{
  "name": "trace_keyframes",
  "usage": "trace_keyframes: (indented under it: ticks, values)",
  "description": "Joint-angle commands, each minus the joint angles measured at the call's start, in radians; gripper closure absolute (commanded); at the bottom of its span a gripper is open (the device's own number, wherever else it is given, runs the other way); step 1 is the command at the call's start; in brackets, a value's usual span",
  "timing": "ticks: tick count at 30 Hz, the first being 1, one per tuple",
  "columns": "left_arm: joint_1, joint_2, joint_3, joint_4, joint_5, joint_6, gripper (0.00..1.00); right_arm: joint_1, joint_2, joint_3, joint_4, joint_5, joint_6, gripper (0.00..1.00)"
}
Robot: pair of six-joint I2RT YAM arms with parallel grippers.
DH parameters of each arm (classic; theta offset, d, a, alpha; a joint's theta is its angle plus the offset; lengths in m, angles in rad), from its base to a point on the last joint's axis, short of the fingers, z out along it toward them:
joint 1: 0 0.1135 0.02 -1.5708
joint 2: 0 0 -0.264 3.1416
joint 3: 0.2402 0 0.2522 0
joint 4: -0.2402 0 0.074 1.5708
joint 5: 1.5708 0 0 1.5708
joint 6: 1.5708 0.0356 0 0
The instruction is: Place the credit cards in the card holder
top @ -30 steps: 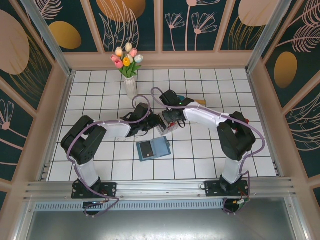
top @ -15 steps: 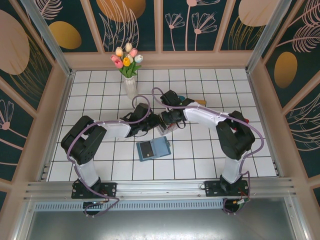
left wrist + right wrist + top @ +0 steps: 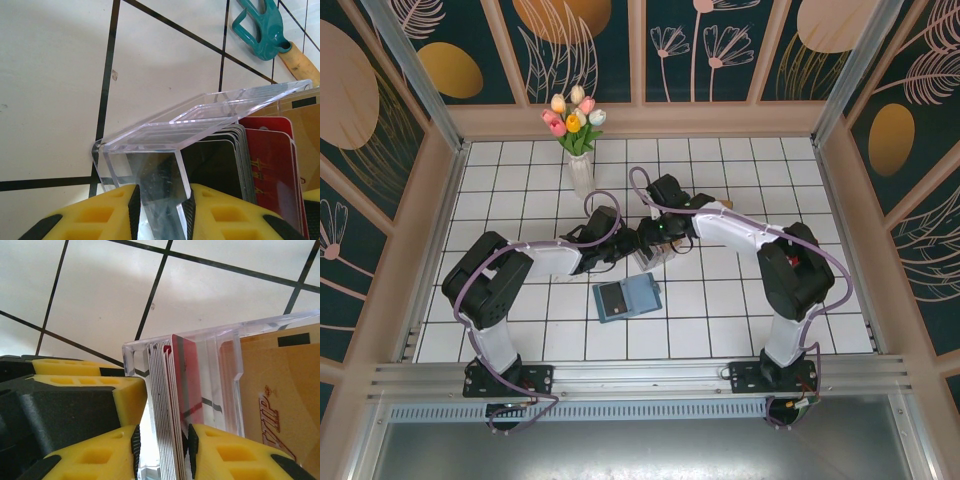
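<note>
Progress is judged to be early: the card holder [image 3: 627, 297] is laid open and flat on the table [image 3: 720, 330], just on the near side of the two grippers and apart from them, and only one dark card can be made out in its pocket. The credit cards [image 3: 169, 405] are stood on edge in a clear tray [image 3: 200, 120], grey ones packed together with a red one at the outer face; a gold-brown card is seen behind the acrylic. The left gripper [image 3: 160, 205] is clamped on a wall of the tray, one yellow pad on each side of it, so the tray is judged to be steadied. The right gripper [image 3: 162, 445] is part open around the edge of the stack, with what look like several cards between its pads, not yet gripped. Lifting, carrying and sliding into the pocket are all left to be done for the other cards. The table is covered in white tiles with dark grout lines. A teal-handled tool [image 3: 260, 25] is lain beyond the tray and a vase of tulips [image 3: 578, 150] is placed toward the back. The space is enclosed by wood-framed walls of dark teal panels painted with flowers and leaves.
</note>
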Motion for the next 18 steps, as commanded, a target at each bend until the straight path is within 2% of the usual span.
trace_keyframes:
  ticks: [1, 9, 18]
  values:
    - [0.006, 0.035, -0.036, -0.087, -0.012, 0.025, 0.69, -0.012, 0.026, -0.001, 0.027, -0.064, 0.018, 0.65]
    - [0.006, 0.031, -0.040, -0.087, -0.017, 0.024, 0.69, -0.022, 0.046, 0.010, 0.023, 0.014, 0.043, 0.61]
    - [0.007, 0.031, -0.036, -0.087, -0.015, 0.024, 0.69, -0.021, 0.045, 0.023, 0.014, -0.074, 0.031, 0.61]
